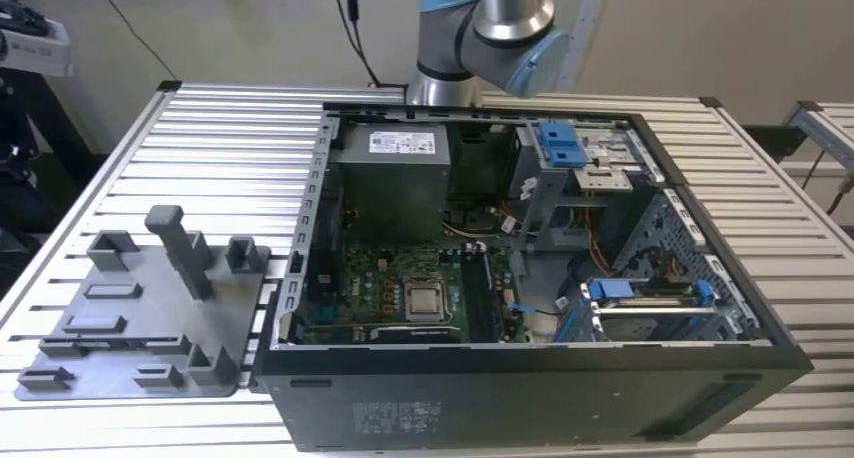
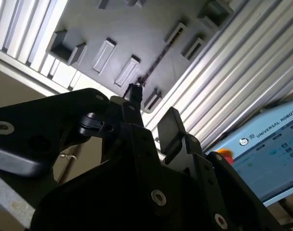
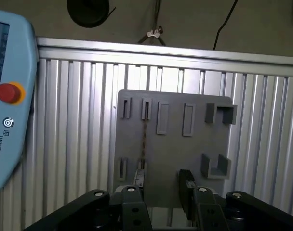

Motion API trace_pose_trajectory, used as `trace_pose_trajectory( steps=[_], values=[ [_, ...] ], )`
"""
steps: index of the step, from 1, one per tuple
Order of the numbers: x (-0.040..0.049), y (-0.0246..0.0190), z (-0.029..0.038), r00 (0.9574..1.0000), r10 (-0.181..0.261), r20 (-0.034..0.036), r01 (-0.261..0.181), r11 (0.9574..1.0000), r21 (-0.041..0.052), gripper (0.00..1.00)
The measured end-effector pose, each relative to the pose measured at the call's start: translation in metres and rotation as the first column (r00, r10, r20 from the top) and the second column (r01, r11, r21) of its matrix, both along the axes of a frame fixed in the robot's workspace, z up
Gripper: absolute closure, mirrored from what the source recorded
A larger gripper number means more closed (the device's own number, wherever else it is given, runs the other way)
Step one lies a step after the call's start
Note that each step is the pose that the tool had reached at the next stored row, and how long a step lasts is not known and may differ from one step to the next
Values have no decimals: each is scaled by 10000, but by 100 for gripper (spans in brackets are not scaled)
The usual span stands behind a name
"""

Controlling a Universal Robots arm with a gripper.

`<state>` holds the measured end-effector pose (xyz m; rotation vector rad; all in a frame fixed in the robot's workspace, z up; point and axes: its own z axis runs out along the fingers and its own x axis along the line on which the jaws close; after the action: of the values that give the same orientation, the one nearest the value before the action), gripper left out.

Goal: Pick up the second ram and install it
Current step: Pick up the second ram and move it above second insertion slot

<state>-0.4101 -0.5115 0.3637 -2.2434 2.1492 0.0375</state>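
Now | gripper [image 3: 162, 185] hangs above tray [image 3: 175, 144], clear of it | fingers [image 3: 186, 182] part open, nothing between them | ram [image 3: 143, 139] a thin dark strip on edge across the tray's slots, untouched | tray on slatted table [image 1: 227, 148], at the exterior view's left of open case [image 1: 534, 398] | arm [image 1: 481, 18] beyond case
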Motion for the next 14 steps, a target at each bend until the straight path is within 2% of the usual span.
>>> trace_pose_trajectory(
  steps=[9,14],
  values=[
    [6,-1,-138,9999,-135,-5,135,9999,0,58],
    [6,-1,-145,9999,-141,-6,141,9999,-1,58]
  ],
)
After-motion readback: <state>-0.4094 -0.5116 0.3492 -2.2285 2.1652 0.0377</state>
